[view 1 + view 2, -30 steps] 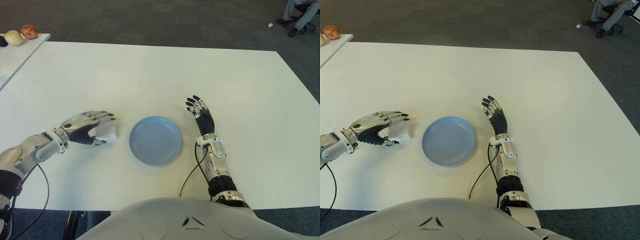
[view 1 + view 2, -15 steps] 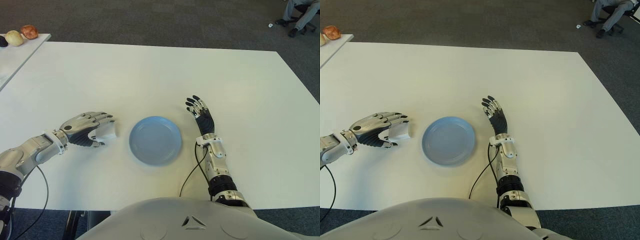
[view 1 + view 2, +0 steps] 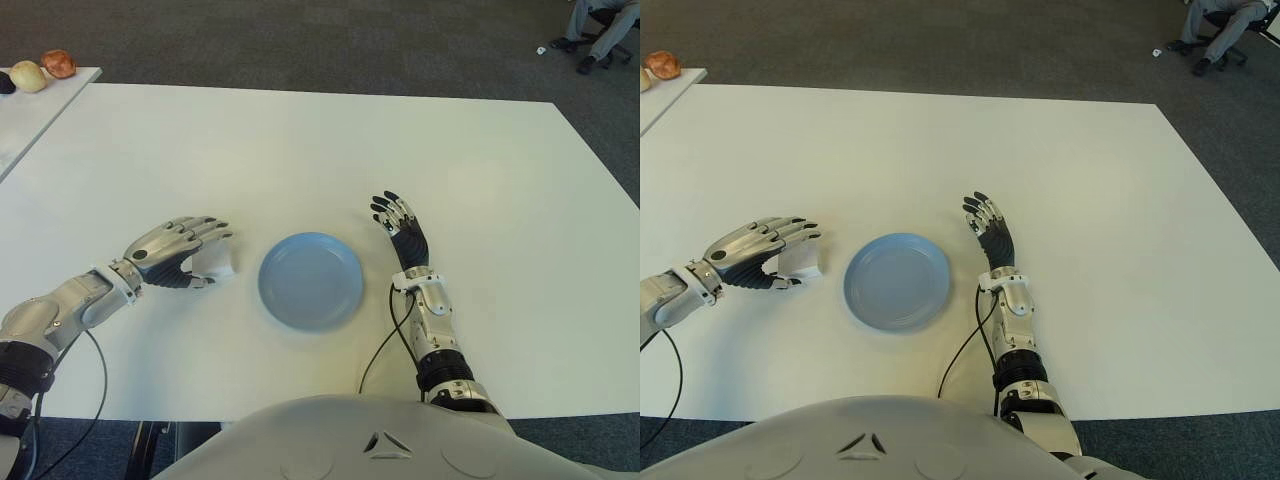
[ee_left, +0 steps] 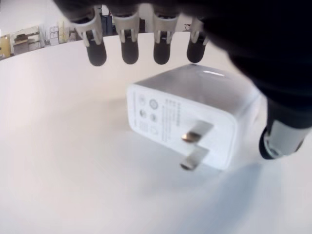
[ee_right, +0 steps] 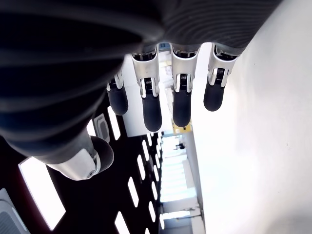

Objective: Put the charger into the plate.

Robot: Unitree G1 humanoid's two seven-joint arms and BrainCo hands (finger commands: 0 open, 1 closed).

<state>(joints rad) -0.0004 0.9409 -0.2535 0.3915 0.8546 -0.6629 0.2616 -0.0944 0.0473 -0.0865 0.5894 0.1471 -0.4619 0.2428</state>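
Note:
A white charger (image 3: 214, 266) with two metal prongs (image 4: 194, 146) lies on the white table (image 3: 300, 150), just left of the blue plate (image 3: 311, 280). My left hand (image 3: 203, 257) hovers over the charger from the left. Its fingertips (image 4: 129, 51) are spread above the charger and its thumb (image 4: 279, 140) stands beside it, none of them closed on it. The plate holds nothing. To the right of the plate, my right hand (image 3: 398, 226) shows with straight open fingers (image 5: 181, 105) and nothing in it.
A second white table (image 3: 30, 110) at the far left carries a few round fruit-like items (image 3: 44, 68). A seated person's legs (image 3: 600, 25) show at the far right on the dark carpet. A black cable (image 3: 383, 345) runs along my right forearm.
My left hand has shifted slightly forward over the charger and its fingers have stayed spread. The charger, plate and right hand have not moved.

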